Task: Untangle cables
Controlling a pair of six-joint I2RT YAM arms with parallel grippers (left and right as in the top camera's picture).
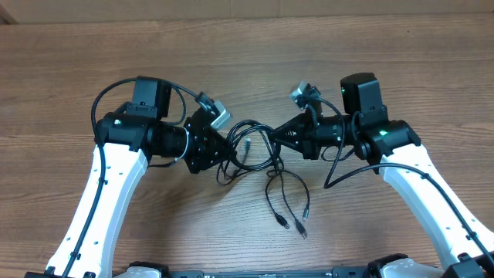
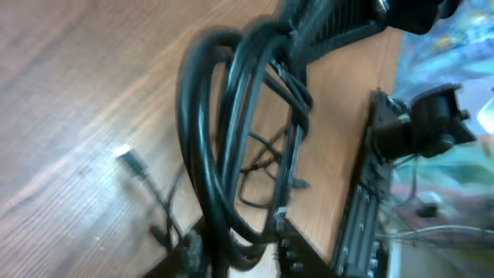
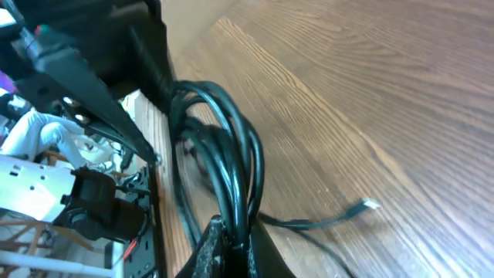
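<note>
Nearest the robot's base, 2 small plugs (image 1: 282,221) are seen hanging above the table (image 1: 247,54), just beside each other. From them, thin black strands run away from the base and join the cables (image 1: 251,143) — a loose coil of several black loops gathered mid-table, between the 2 arms.

The coil is met on one side by the left gripper (image 1: 229,152) and on the other by the right gripper (image 1: 272,137). The 2 are pointed inward at each other, near but apart, with the loops strung between them.

In the right wrist view, the loops are seen running straight down into that gripper's fingers (image 3: 204,251), which are pressed tight together on the cables. From that grip the loops arch across toward the left gripper. A silvery plug (image 3: 370,205) on a thin strand hangs in the air beside the coil, touched by neither gripper.

The left wrist view is blurred. The same loops are shown passing down to the bottom edge, where the left gripper's dark parts are only partly seen — whether its jaws are wide, narrow or closed on a loop cannot be told. The right gripper is seen at the top of that view, clamped on the far end of the coil.

Farther back, the brown wood grain of the table runs across the overhead view.
</note>
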